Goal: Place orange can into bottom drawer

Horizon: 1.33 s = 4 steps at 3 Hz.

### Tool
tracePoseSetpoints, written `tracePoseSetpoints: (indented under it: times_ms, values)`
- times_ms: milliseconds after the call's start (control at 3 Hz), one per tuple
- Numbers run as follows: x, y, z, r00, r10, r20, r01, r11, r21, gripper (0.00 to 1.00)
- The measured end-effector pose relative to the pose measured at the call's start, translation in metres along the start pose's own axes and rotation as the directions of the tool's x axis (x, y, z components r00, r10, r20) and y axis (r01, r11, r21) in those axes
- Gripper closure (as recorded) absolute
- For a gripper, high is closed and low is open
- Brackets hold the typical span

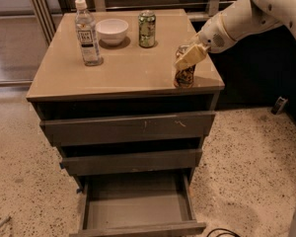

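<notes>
The orange can point(185, 77) stands upright at the front right corner of the cabinet top point(118, 70). My gripper point(189, 57) comes in from the right on a white arm and sits at the can's upper part, covering most of its top. The bottom drawer point(135, 212) is pulled out at floor level below the two taller drawer fronts, and its flat grey tray holds nothing.
A water bottle point(87, 32), a white bowl point(112, 31) and a green can point(147, 29) stand at the back of the cabinet top. The middle drawer point(130, 162) and the top drawer point(128, 127) are slightly out. Speckled floor surrounds the cabinet; a dark cable point(222, 232) lies by the drawer.
</notes>
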State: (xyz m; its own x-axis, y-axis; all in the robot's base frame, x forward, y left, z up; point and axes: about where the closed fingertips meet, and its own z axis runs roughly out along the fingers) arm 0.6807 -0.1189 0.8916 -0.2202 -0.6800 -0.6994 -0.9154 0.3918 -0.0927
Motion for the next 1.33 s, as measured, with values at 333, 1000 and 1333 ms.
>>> tracePoseSetpoints:
  times_ms: [333, 1000, 1333]
  values:
    - [-0.003, 0.02, -0.015, 1.0, -0.013, 0.012, 0.013, 0.9999, 0.003, 1.0]
    - [-0.009, 0.095, -0.045, 0.999, -0.053, 0.01, 0.053, 0.9984, -0.02, 1.0]
    - [0.043, 0.129, -0.006, 1.0, -0.031, -0.002, 0.03, 0.9947, -0.098, 1.0]
